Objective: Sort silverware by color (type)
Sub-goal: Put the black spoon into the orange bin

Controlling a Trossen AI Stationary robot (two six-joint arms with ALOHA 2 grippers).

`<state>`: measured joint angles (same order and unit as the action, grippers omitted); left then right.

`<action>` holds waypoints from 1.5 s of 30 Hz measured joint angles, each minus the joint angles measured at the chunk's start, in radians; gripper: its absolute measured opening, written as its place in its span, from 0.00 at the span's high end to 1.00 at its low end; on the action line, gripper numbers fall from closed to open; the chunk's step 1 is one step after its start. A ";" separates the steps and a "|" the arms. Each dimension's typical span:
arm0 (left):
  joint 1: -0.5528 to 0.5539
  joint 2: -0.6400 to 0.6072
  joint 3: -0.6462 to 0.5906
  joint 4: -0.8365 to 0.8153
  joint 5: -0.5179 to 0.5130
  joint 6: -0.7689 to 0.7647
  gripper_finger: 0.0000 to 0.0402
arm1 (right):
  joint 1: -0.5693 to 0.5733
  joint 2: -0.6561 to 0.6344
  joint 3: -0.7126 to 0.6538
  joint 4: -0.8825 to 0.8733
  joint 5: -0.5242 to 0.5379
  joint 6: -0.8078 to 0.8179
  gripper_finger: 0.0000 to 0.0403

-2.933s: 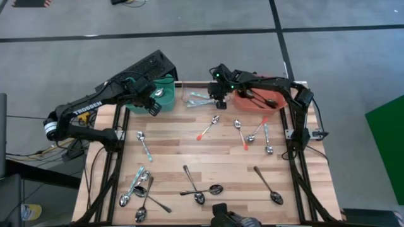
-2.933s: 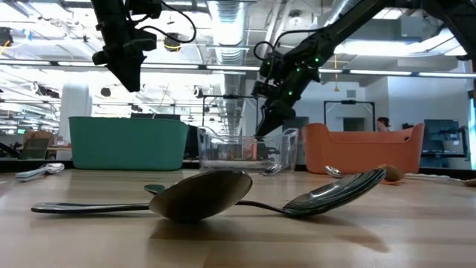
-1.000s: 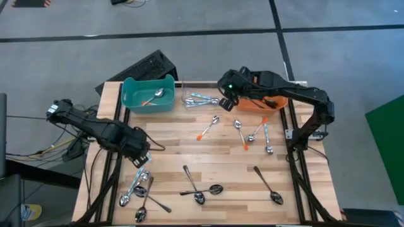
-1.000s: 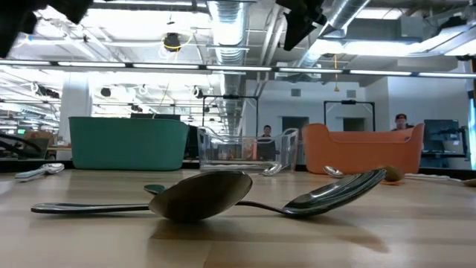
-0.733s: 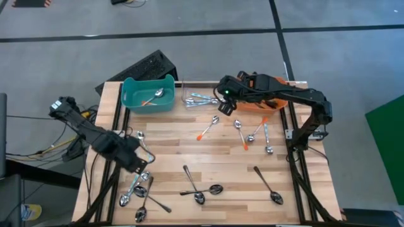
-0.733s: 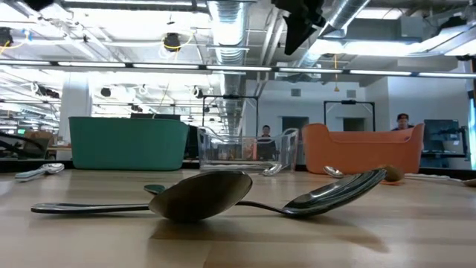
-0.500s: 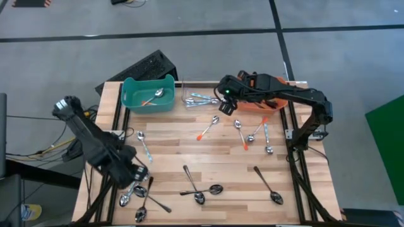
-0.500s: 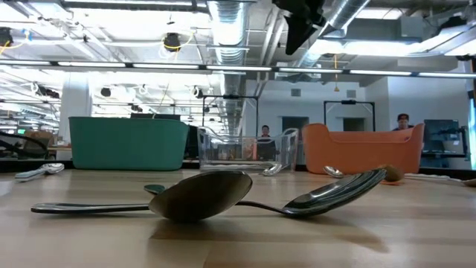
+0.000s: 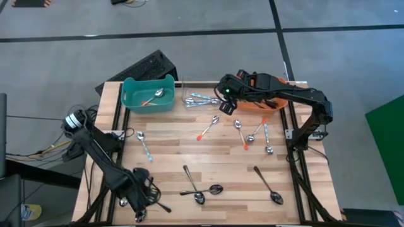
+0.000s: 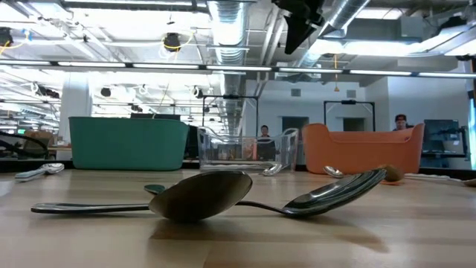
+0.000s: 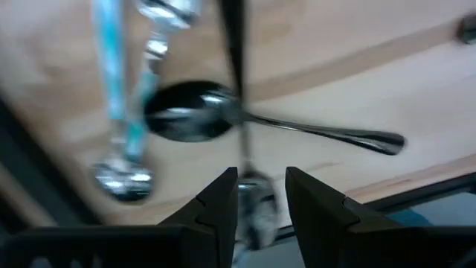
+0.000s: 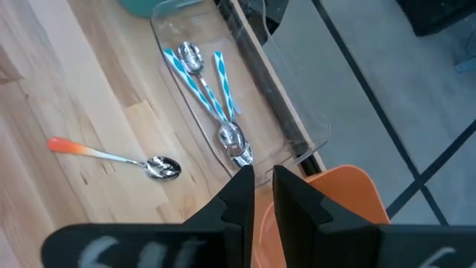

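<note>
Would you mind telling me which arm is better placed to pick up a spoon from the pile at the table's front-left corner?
The left: its pincer hovers open directly above that pile of spoons, while the right pincer hangs beside the clear bin.

A wooden plank table (image 9: 214,157) stands on a grey floor (image 9: 341,69) crossed by dark lines. Along its far edge sit three bins in a row: a teal bin (image 9: 136,94) on the left, a clear bin (image 12: 297,126) in the middle and an orange bin (image 10: 364,149) on the right. A dark box (image 9: 142,66) lies just behind the teal bin. Two people (image 10: 265,134) stand far off in the room beyond.
</note>
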<state>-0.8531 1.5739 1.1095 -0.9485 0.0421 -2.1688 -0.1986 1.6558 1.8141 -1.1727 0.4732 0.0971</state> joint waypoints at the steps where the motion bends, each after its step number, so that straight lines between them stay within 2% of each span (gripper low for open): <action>1: -0.005 0.018 0.000 0.031 0.002 -0.013 0.75 | 0.000 0.000 0.000 0.000 0.000 0.000 0.82; 4: -0.026 0.067 0.000 0.097 0.006 -0.072 0.75 | 0.000 0.000 0.000 0.000 0.000 -0.001 0.82; 8: -0.049 0.110 0.005 0.104 0.035 -0.148 0.75 | 0.000 0.000 0.000 -0.001 0.000 -0.001 0.82; 20: -0.071 0.188 0.005 0.125 0.063 -0.203 0.75 | 0.000 0.000 0.000 -0.002 -0.001 -0.003 0.82; 24: -0.061 0.189 0.005 0.128 0.029 -0.203 0.75 | 0.000 0.000 0.000 -0.002 -0.002 -0.003 0.82; 30: -0.046 0.194 -0.002 0.130 0.033 -0.192 0.75 | 0.001 0.000 0.000 -0.002 -0.002 -0.003 0.82; 36: -0.042 0.192 -0.062 0.181 0.109 -0.217 0.75 | 0.002 0.000 0.000 -0.002 -0.003 -0.003 0.82; 40: -0.042 0.191 -0.081 0.294 0.072 -0.218 0.75 | 0.002 0.000 0.000 -0.004 -0.004 -0.003 0.82; 45: -0.038 0.191 -0.081 0.290 0.056 -0.217 0.75 | 0.002 0.000 0.000 -0.004 -0.004 -0.003 0.82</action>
<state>-0.8906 1.7649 1.0283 -0.6586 0.0978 -2.3856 -0.1967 1.6558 1.8141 -1.1767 0.4690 0.0944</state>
